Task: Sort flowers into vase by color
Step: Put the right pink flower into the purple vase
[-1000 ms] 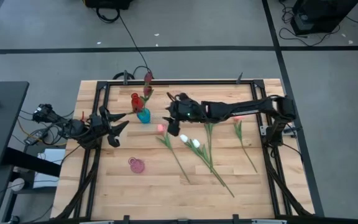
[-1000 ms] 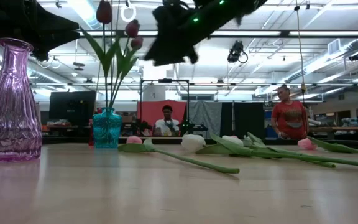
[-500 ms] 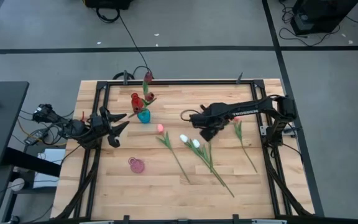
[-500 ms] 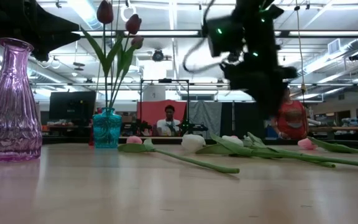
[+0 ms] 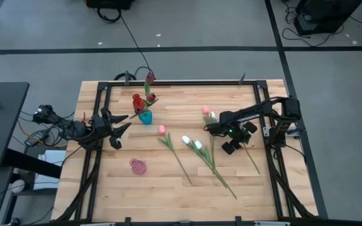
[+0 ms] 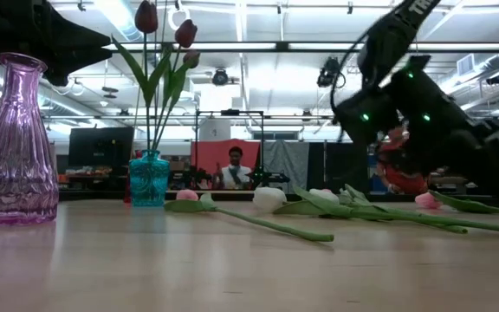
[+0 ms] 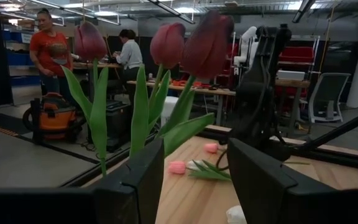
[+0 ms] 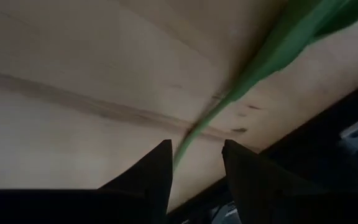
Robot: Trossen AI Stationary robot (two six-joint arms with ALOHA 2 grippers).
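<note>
- The right claw (image 5: 229,139) is low over the right part of the tabletop (image 5: 162,188), its two fingers (image 8: 146,173) standing apart on either side of a green stem (image 8: 229,99); the stem runs through the gap, and I cannot tell whether the fingers touch it.
- The pink tulip (image 5: 237,123) on that stem lies beside the right arm's wrist, its stem running toward the near right edge.
- Another pink tulip (image 5: 205,110) lies just left of the right arm.
- Two white tulips (image 5: 185,139) lie side by side at mid-table, their stems (image 5: 215,169) running toward the near edge.
- A pink tulip (image 5: 162,130) lies left of the white ones, near the blue vase (image 5: 145,117).
- The blue vase holds three maroon tulips (image 6: 146,16), upright, their leaves spreading above its neck.
- A purple vase (image 6: 11,143) stands apart on the near left, with no flower visible in it.
- The left claw (image 5: 119,130) waits at the left side of the tabletop, facing the blue vase, its fingers (image 7: 145,180) wide apart and holding nothing.
- People show in the room behind.
</note>
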